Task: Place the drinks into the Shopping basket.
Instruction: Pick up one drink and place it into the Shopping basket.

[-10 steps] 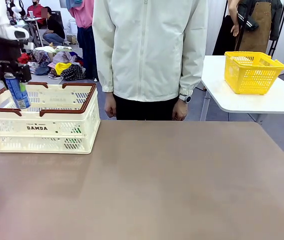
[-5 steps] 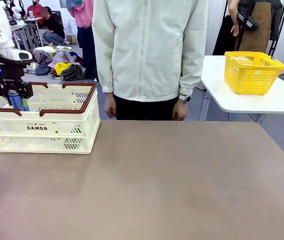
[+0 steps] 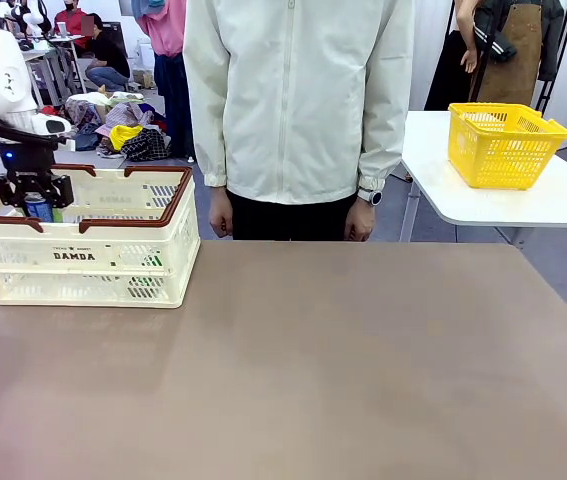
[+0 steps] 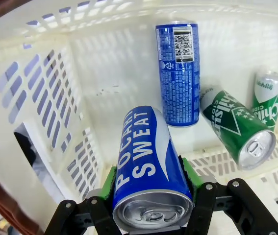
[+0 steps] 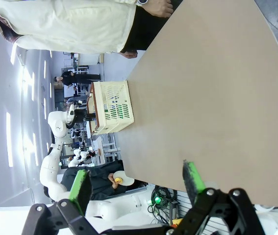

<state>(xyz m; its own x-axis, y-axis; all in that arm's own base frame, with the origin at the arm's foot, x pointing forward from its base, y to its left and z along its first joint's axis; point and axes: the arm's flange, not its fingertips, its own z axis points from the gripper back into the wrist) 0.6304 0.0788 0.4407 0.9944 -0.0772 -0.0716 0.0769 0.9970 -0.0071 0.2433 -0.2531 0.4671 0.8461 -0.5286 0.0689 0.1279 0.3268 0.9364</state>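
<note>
Basket (image 3: 83, 250) sits at the table's far left corner, and I see my left gripper (image 4: 151, 205) lowered inside it, jaws clamped on a blue can (image 4: 148, 166) marked POCARI SWEAT. On the basket floor lie another blue can (image 4: 178, 73) and a green can (image 4: 234, 125), with a second green can (image 4: 268, 98) lying just beside it. My right gripper (image 5: 136, 186) hangs with jaws spread, holding nothing

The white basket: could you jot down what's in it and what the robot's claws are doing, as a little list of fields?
basket: white basket at the table's left end
lying inside: one blue can, two green cans
left gripper: shut on a second blue can, lowered into the basket
right gripper: open, holding nothing
person: standing across the table
</note>
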